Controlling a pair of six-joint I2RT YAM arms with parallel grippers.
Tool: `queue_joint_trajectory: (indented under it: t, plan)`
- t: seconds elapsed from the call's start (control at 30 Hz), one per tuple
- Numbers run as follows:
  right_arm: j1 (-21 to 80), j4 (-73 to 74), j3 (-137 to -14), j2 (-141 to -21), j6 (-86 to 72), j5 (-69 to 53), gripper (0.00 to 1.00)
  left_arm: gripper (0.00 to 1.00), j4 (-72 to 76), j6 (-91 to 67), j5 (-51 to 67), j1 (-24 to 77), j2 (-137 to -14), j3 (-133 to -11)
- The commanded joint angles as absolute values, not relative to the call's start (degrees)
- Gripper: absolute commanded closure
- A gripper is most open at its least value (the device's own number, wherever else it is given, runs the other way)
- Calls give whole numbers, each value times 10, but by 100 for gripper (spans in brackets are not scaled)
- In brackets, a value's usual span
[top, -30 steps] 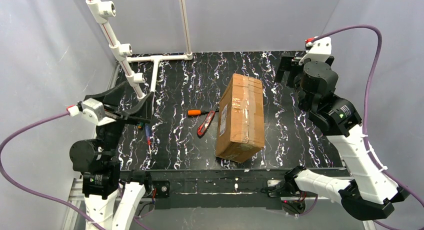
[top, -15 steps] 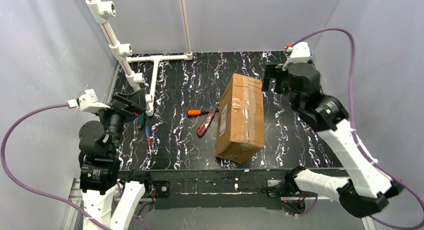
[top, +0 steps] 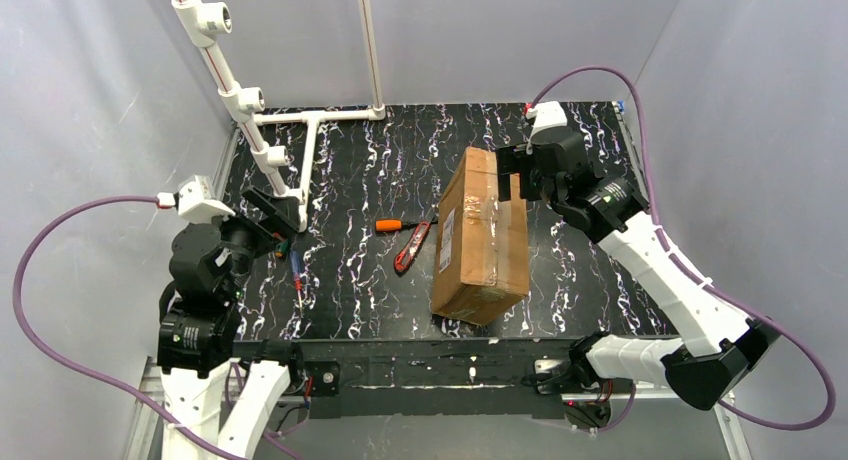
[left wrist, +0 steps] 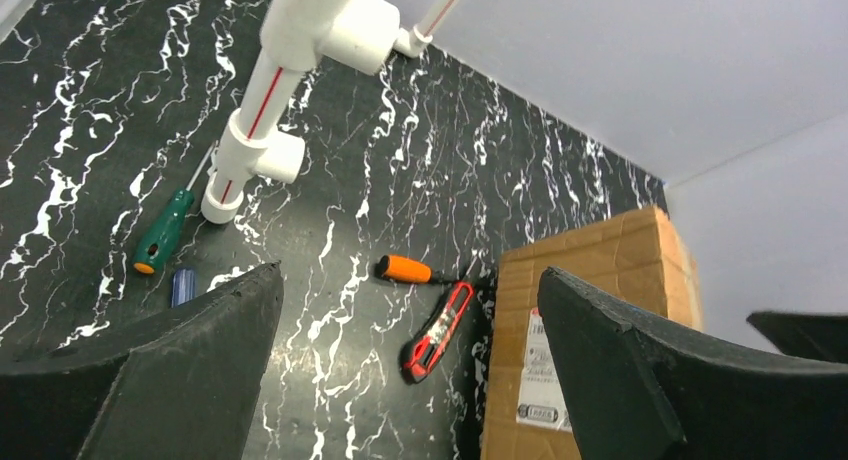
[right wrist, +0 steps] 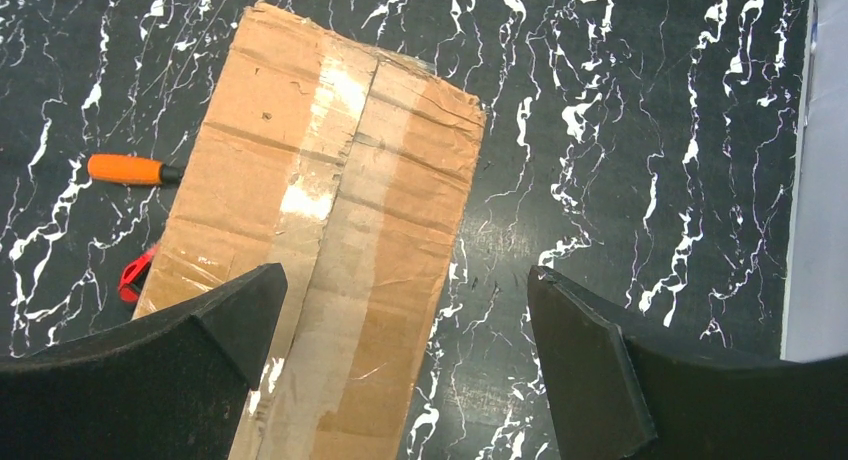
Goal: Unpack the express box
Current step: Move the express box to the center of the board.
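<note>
The express box (top: 482, 235) is a brown taped carton lying lengthwise at the table's middle, closed, with a white label on its left side (left wrist: 545, 375). My right gripper (top: 508, 170) is open and empty. It hovers over the box's far end, with the taped top seam (right wrist: 320, 230) below its left finger. My left gripper (top: 268, 212) is open and empty at the left of the table, well apart from the box. In the left wrist view (left wrist: 410, 275) it frames the knife and the box's left side.
A red utility knife (top: 411, 248) and an orange-handled screwdriver (top: 395, 225) lie just left of the box. A green screwdriver (top: 283, 245) and a blue one (top: 296, 272) lie under my left gripper. A white pipe frame (top: 250, 105) stands at the back left.
My right arm has swung left from the far right corner to over the box's far end. My left gripper has turned and dropped towards the table. The box has not moved.
</note>
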State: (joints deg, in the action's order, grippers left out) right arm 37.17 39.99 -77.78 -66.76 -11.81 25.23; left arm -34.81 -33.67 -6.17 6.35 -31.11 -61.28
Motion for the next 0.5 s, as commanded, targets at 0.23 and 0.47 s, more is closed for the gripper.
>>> queue_joint_trajectory:
  t: [0.23,0.47]
  plan:
    - [374,431,-820,-695,-105,193,0,1,-332,-239,199,65,-306,-586]
    - [348,500,-847,-711,-137,206,0,1,-180,-313,427,72,-351,-511]
